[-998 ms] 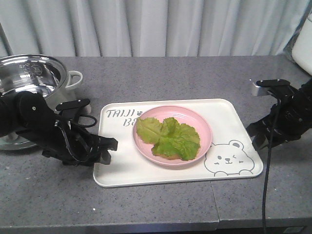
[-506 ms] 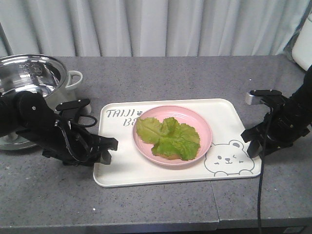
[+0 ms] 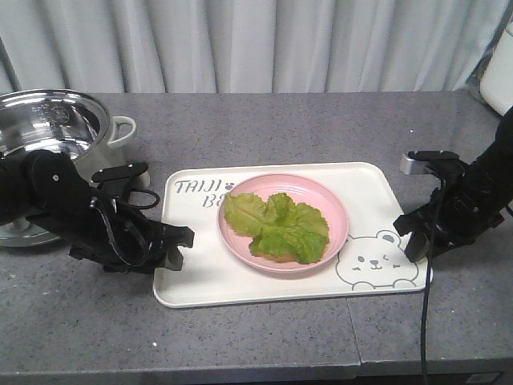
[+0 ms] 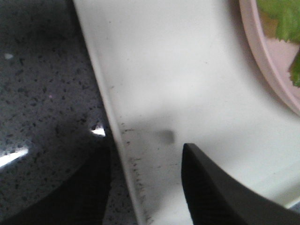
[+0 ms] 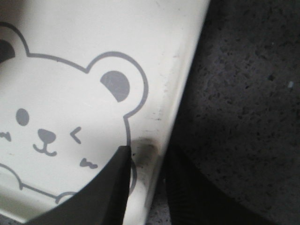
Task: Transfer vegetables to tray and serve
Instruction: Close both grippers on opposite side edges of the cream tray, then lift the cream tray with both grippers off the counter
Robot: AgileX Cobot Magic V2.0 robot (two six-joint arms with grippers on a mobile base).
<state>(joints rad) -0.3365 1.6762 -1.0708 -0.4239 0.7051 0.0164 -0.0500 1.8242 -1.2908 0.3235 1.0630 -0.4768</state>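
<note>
One tray [image 3: 200, 277], one pink plate [image 3: 314, 191], one bunch of vegetables [image 3: 280, 228], one steel pot [image 3: 56, 120] and my two pincers are on or over the grey speckled counter [image 3: 288, 120].

The vegetables are crinkled green lettuce leaves. They lie in a loose heap on the plate, and the plate sits on the tray, a little behind its middle. The tray lies flat on the counter with its long sides across my front. It carries two lines of grey lettering [image 3: 200, 192] near its far left corner and one winking bear [image 3: 377, 261] at its near right corner.

My left pincer [image 3: 172, 250] is low at the tray's left short edge. In the left wrist view its two fingers stand apart, one over the counter outside the rim and one over the bare floor of the tray, with clear gaps around the rim.

My right pincer [image 3: 407, 239] is low at the right short edge, just beside the bear. Its two fingers sit either side of the rim and very close to it – I cannot tell whether they press on it or merely flank it.

The pot stands at the far left of the counter, behind my left arm
</note>
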